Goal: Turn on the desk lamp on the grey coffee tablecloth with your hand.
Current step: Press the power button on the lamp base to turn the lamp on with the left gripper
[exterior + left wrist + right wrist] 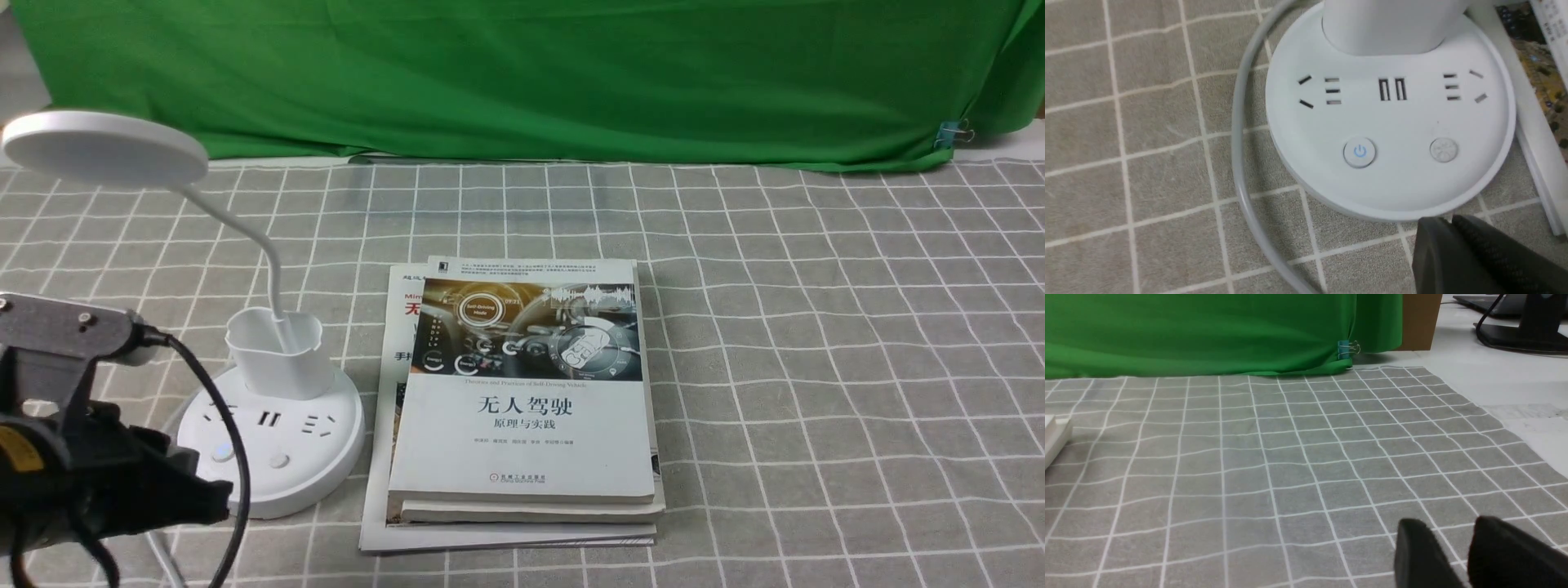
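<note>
The white desk lamp stands at the left on the grey coffee tablecloth (816,343). Its disc head (106,147) is up at the far left; its cup (276,353) sits on the round base (318,457). In the left wrist view the base (1404,183) shows sockets, a power button with a blue icon (1359,152) and a second button (1443,150). My left gripper (214,500) is shut and empty, and its tips (1449,221) hover at the base's near rim, close to the second button. My right gripper (1447,528) is open and empty, low over bare cloth.
A stack of books (522,408) lies just right of the lamp base; its edge also shows in the left wrist view (1535,134). The lamp's white cable (1240,163) curves round the base's left side. A green backdrop (522,73) hangs behind. The cloth ends at a white table (1515,384) on the right.
</note>
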Tool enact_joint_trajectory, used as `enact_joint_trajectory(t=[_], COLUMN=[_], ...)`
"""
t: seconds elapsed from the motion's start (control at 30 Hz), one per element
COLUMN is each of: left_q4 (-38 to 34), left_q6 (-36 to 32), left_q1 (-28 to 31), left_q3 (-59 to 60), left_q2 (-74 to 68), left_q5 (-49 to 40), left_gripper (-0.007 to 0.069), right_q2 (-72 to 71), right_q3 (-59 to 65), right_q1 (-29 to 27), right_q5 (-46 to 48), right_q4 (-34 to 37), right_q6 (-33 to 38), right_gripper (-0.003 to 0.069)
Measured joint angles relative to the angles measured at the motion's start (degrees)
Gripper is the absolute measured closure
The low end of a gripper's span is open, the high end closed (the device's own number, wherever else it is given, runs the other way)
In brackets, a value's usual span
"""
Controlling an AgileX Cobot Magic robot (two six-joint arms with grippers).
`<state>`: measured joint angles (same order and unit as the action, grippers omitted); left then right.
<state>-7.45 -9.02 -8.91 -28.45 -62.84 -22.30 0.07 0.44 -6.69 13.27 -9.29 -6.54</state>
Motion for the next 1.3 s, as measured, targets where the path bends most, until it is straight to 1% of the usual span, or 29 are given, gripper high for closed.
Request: enact_joint_trajectory(t=[0.2, 0.33, 0.47, 0.73, 0.83, 0.9, 0.97, 1.03, 1.1, 1.17, 1.3], left_q4=[-3.3, -3.6, -3.7, -6.4, -6.7, -6.7, -6.2, -4.9, -4.2, -2.0, 4.7], left_q6=[1.1, 1.2, 1.2, 1.1, 0.0, -2.2, -3.7, -3.7, -2.9, 0.3, 7.4], left_q1=[0.0, 0.0, 0.0, 0.0, -0.1, -0.4, -1.5, -3.1, -3.9, -5.3, -5.6], left_q3=[-4.5, -8.2, -8.9, -8.9, -8.9, -8.9, -8.9, -8.9, -8.9, -8.9, -8.9], left_q2=[-8.1, -12.5, -14.9, -17.3, -18.6, -18.9, -18.8, -18.8, -18.8, -18.8, -18.8], left_q5=[1.9, 2.7, 2.8, 2.8, 2.8, 2.8, 2.8, 2.7, 2.6, 2.5, 2.5], left_gripper=[0.0613, 0.0613, 0.0613, 0.0613, 0.0613, 0.0613, 0.0613, 0.0613, 0.0613, 0.0613, 0.0613], right_q2=[0.0, 0.0, 0.0, 0.0, 0.0, 0.0, 0.0, 0.0, 0.0, 0.0, 0.0], right_q3=[0.0, 0.0, 0.0, 0.0, 0.0, 0.0, 0.0, 0.0, 0.0, 0.0, 0.0], right_q1=[0.0, 0.0, 0.0, 0.0, 0.0, 0.0, 0.0, 0.0, 0.0, 0.0, 0.0], right_q5=[0.0, 0.0, 0.0, 0.0, 0.0, 0.0, 0.0, 0.0, 0.0, 0.0, 0.0], right_q4=[0.0, 0.0, 0.0, 0.0, 0.0, 0.0, 0.0, 0.0, 0.0, 0.0, 0.0], right_q6=[0.0, 0.0, 0.0, 0.0, 0.0, 0.0, 0.0, 0.0, 0.0, 0.0, 0.0], right_gripper=[0.0414, 0.0414, 0.0414, 0.0414, 0.0414, 0.0414, 0.0414, 0.0414, 0.0414, 0.0414, 0.0414])
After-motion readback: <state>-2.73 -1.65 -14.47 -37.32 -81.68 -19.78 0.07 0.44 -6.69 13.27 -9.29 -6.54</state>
